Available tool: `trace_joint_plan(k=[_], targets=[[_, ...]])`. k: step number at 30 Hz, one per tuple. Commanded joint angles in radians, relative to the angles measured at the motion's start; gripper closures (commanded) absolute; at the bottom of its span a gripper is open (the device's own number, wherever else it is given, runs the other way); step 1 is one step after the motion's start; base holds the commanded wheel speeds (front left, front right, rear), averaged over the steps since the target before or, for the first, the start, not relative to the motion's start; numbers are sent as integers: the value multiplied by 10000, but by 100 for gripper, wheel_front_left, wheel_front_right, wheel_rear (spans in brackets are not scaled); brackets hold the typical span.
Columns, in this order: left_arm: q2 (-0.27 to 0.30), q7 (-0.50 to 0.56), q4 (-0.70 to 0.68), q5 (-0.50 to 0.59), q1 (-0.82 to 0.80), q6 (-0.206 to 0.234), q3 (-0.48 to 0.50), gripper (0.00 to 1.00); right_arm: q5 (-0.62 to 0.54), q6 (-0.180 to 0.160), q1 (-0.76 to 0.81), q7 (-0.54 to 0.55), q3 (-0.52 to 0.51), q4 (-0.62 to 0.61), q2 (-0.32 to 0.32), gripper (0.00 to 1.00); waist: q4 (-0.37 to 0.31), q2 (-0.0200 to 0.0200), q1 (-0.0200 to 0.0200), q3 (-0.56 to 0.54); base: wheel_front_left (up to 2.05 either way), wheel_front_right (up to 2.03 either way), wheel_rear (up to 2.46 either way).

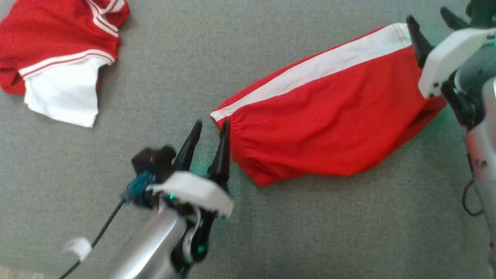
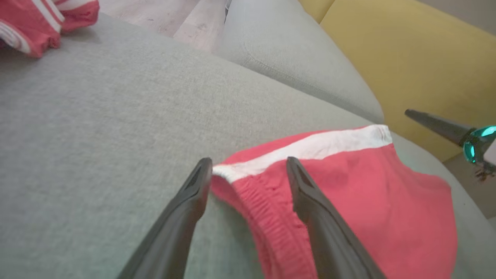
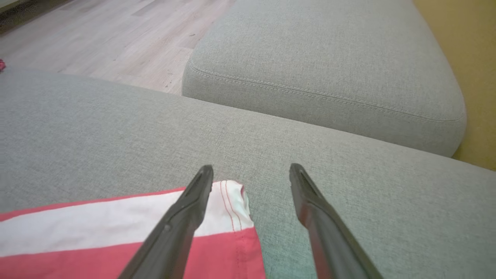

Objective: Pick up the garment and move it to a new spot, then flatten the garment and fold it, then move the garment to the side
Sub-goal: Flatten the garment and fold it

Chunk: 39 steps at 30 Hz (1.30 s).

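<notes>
Our red garment (image 1: 321,116) looks like a pair of shorts with a white stripe. It lies stretched out long on the gray sofa cushion (image 1: 174,58), a bit to the right of the middle. We think it lies like this so we can take one end in each gripper and pull it flat. Our left gripper (image 1: 212,124) is down low at the stretchy waist end, right by the corner where the white stripe starts. Its two fingers are spread apart and hold nothing. One finger is over bare cushion and the other over red cloth, so the corner sits between them. Our right gripper (image 1: 427,15) is at the other end, by the far white corner. It is spread wide too, with nothing in it. The left arm comes up from the bottom, and the right arm reaches in from the right side. Another red and white cloth (image 1: 58,50) lies bunched up far off to the left.
</notes>
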Motion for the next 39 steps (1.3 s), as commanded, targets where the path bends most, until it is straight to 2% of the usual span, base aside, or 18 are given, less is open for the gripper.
trace_joint_plan(k=[1, 5, 9, 17, 18, 20, 21, 24, 25, 26, 27, 28, 33, 39], targets=[[367, 70, -519, 91, 132, 131, 196, 0, 166, 73, 225, 94, 200, -419, -152, 0, -4, 0, 1, -208, 0, 0, 0], [1057, 169, -1358, 305, 654, 472, 219, 0, 633, 73, 778, 548, 337, -465, -577, 0, 86, 0, 1, -499, 0, 0, 0], [1662, -309, -2079, 747, 995, 842, 503, 0, 989, 73, 1393, 1094, 434, -510, -977, 0, 276, 0, 1, -654, 0, 0, 0], [2207, -1056, -2711, 865, 1737, 1511, 1379, 0, 1538, 73, 2364, 2216, 626, -674, -1331, 0, 701, 0, 1, -769, 0, 0, 0], [2266, -1082, -2742, 875, 1802, 1567, 1443, 0, 1616, 73, 2454, 2374, 641, -697, -1335, 9, 727, 0, 1, -782, 0, 0, 0], [2335, -1121, -2784, 840, 1902, 1608, 1549, 0, 1700, 73, 2592, 2586, 588, -745, -1312, 39, 762, 0, 1, -806, 0, 0, 0], [2356, -1140, -2795, 834, 1939, 1644, 1600, 0, 1698, 73, 2648, 2654, 555, -767, -1286, 51, 773, 0, 1, -812, 0, 0, 0], [2418, -1191, -2812, 887, 1991, 1733, 1688, 0, 1660, 73, 2722, 2655, 411, -836, -1164, 70, 749, 0, 1, -799, 0, 0, 0], [2418, -1191, -2812, 887, 1991, 1733, 1688, 0, 1660, 73, 2722, 2655, 411, -836, -1164, 70, 749, 0, 1, -799, 0, 0, 0], [2435, -1201, -2804, 914, 1998, 1761, 1699, 0, 1620, 73, 2716, 2562, 329, -864, -1107, 78, 714, 0, 1, -795, 0, 0, 0], [2439, -1222, -2776, 958, 2003, 1803, 1706, 0, 1514, 73, 2677, 2318, 134, -903, -951, 91, 595, 0, 1, -809, 0, 0, 0], [2433, -1228, -2759, 966, 2000, 1805, 1698, 0, 1440, 73, 2658, 2182, 21, -916, -879, 98, 519, 0, 1, -833, 0, 0, 0], [2440, -1245, -2624, 1052, 1952, 1772, 1629, 0, 1125, 73, 2860, 1540, -566, -1030, -556, 100, -39, 0, 1, -1109, 0, 0, 0], [2408, -1249, -2463, 1133, 2004, 1831, 1539, 0, 712, 73, 3945, 878, -1284, -1676, -32, 100, -1066, 0, 1, -1563, 0, 0, 0]])
